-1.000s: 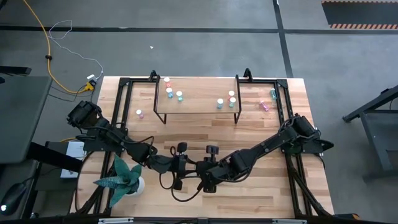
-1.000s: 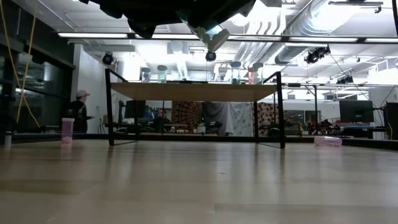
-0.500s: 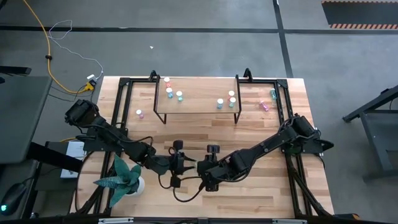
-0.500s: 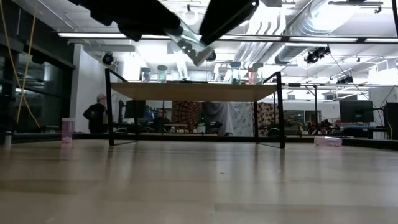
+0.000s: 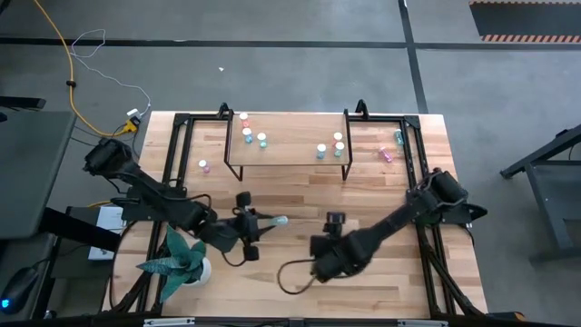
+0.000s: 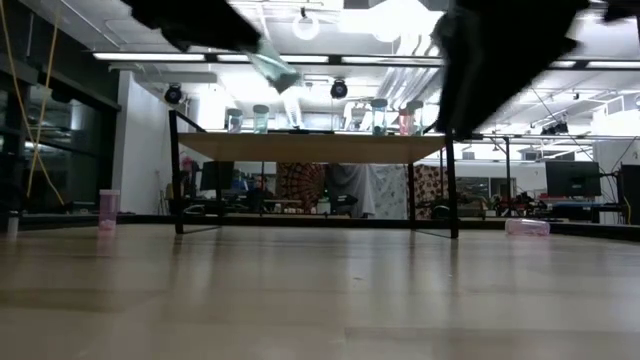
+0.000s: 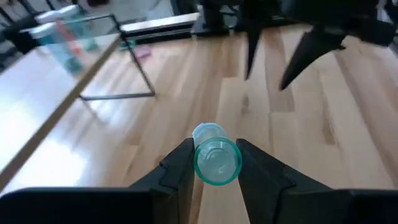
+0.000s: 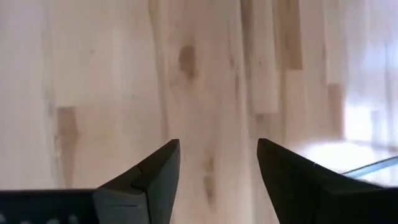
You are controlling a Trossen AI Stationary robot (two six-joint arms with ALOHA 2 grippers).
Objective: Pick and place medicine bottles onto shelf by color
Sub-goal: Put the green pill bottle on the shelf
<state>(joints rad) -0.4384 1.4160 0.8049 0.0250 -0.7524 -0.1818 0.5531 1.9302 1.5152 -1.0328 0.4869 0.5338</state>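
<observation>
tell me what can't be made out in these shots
- High view: the small white-capped medicine bottles on the light wood shelf are too tiny to read labels.
- Low view: both arms are blurred and cut off by the top edge.
- Left wrist view: the clear teal bottle shows end-on, its length hidden.

So the light butcher-block tabletop (image 5: pixel 381 282) has a low light-wood shelf on thin black legs (image 5: pixel 289 153) sitting at the far side. On the shelf's left end there's three little white-capped bottles (image 5: pixel 248 133), on its right end three more (image 5: pixel 332 145). Straight on the tabletop: a pink bottle (image 5: pixel 203 165) just left of the shelf, a teal one (image 5: pixel 398 136) and a pink one (image 5: pixel 388 155) to its right. A white pot with a green plant (image 5: pixel 186 261) sits near left.
</observation>
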